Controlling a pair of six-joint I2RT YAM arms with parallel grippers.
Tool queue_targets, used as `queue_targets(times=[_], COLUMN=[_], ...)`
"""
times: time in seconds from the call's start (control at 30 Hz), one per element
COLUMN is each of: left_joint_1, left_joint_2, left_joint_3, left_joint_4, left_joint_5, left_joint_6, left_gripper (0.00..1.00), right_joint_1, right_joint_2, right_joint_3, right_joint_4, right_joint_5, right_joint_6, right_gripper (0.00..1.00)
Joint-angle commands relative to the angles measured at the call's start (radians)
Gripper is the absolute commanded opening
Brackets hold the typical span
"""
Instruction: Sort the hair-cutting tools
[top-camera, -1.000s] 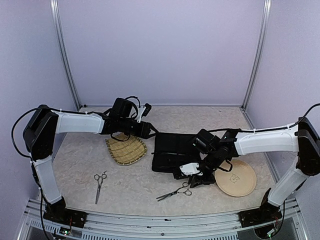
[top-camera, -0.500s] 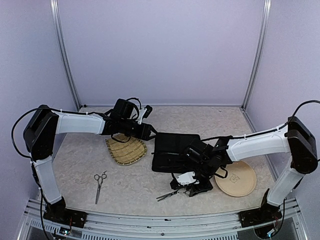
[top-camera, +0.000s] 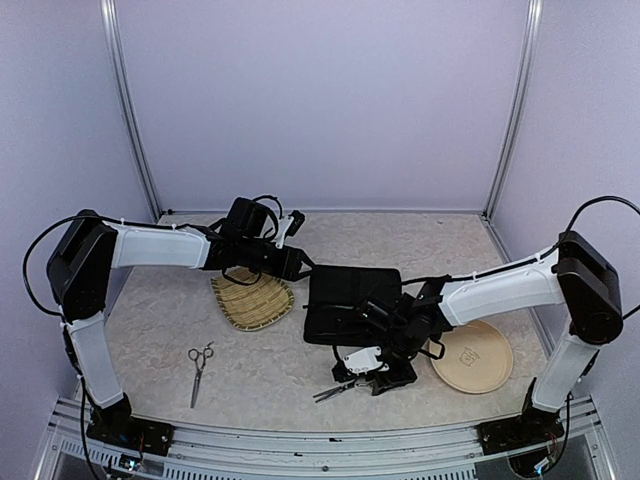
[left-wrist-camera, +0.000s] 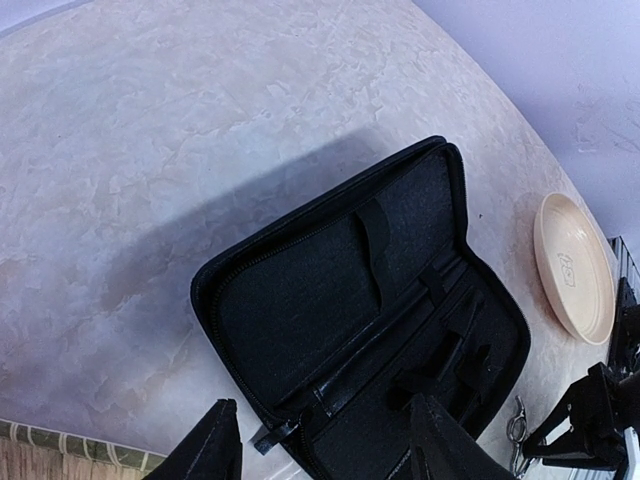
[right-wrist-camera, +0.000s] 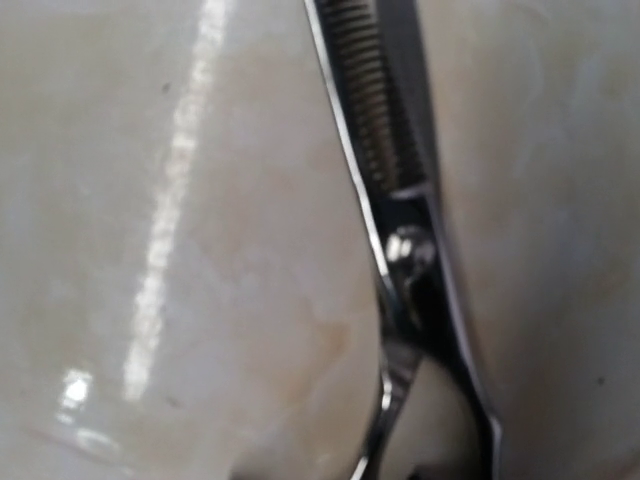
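The right scissors (top-camera: 338, 390) lie on the table in front of the open case (top-camera: 340, 300), blades pointing left. The right gripper (top-camera: 372, 376) sits low over their handles; I cannot tell whether its jaws grip them. The left scissors (top-camera: 199, 370) lie well apart, just nearer than the tray (top-camera: 252, 302). The left gripper (top-camera: 302, 264) hovers by the case's left edge, jaws apart and empty.
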Motion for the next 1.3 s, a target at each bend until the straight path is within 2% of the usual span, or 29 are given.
queue_targets(times=[0.0, 0.13, 0.4, 0.63, 0.93, 1.07, 1.27], left_joint_1=[-0.007, -0.007, -0.007, -0.007, -0.001, -0.002, -0.004], left_joint_2=[0.012, 0.012, 0.002, 0.009, 0.013, 0.024, 0.066], left_joint_3=[0.006, 0.010, -0.006, -0.001, 0.008, 0.014, 0.046], left_joint_4=[0.008, 0.002, 0.005, 0.007, 0.008, 0.019, 0.066], left_joint_5=[0.010, 0.009, -0.007, -0.002, -0.013, -0.012, -0.003], left_joint_6=[0.007, 0.010, 0.014, 0.016, 0.019, 0.010, -0.010], left_gripper=[0.56, 0.56, 0.56, 0.56, 0.56, 0.56, 0.57], right_joint_1=[0.027, 0.066, 0.091, 0.092, 0.068, 0.026, -0.100], right_joint_2=[0.036, 0.073, 0.077, 0.028, -0.108, -0.129, -0.190], right_joint_3=[0.020, 0.036, 0.047, 0.084, 0.166, 0.169, 0.182], right_joint_4=[0.012, -0.010, -0.079, -0.128, -0.206, -0.207, -0.166], right_joint_5=[0.041, 0.113, 0.186, 0.185, 0.058, 0.056, 0.076], right_joint_6=[0.039, 0.082, 0.132, 0.143, 0.109, 0.101, 0.077], right_gripper=[0.36, 0.29, 0.00, 0.00, 0.00, 0.00, 0.00])
